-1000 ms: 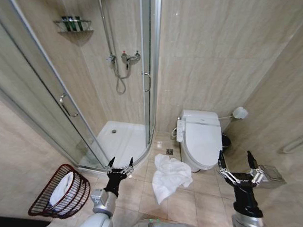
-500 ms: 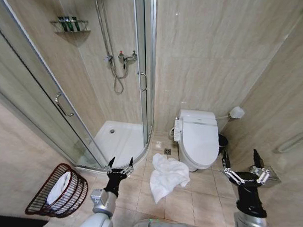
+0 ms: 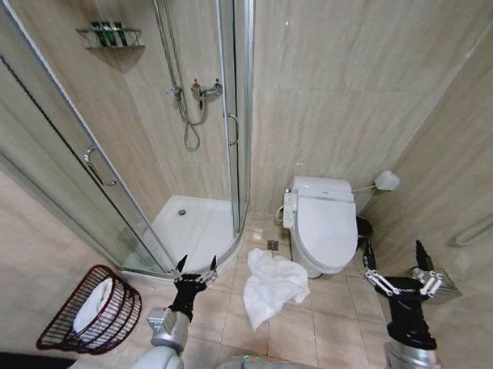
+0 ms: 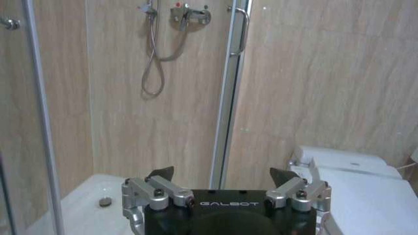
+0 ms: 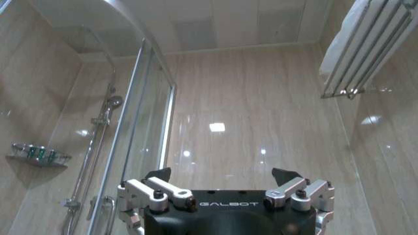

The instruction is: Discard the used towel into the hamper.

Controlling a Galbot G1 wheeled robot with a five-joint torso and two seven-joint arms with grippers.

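A crumpled white towel [image 3: 271,287] lies on the tiled floor between the shower tray and the toilet. The hamper [image 3: 90,310], a dark-red wire basket with white cloth inside, stands on the floor at the lower left. My left gripper [image 3: 196,265] is open, raised just left of the towel and right of the hamper, holding nothing; its fingers [image 4: 160,173] point at the shower wall. My right gripper [image 3: 393,255] is open and empty at the lower right, beside the toilet, and it [image 5: 221,172] is aimed up at the wall.
A white toilet [image 3: 325,225] stands against the back wall, with a small dark bin [image 3: 365,228] to its right. The glass shower cabin [image 3: 180,138] with its white tray [image 3: 193,228] fills the left. A towel rail [image 5: 365,49] hangs high on the right wall.
The head camera has shifted slightly, so the whole scene slid a little left. My right gripper sits a bit further right. Towel and hamper lie where they were.
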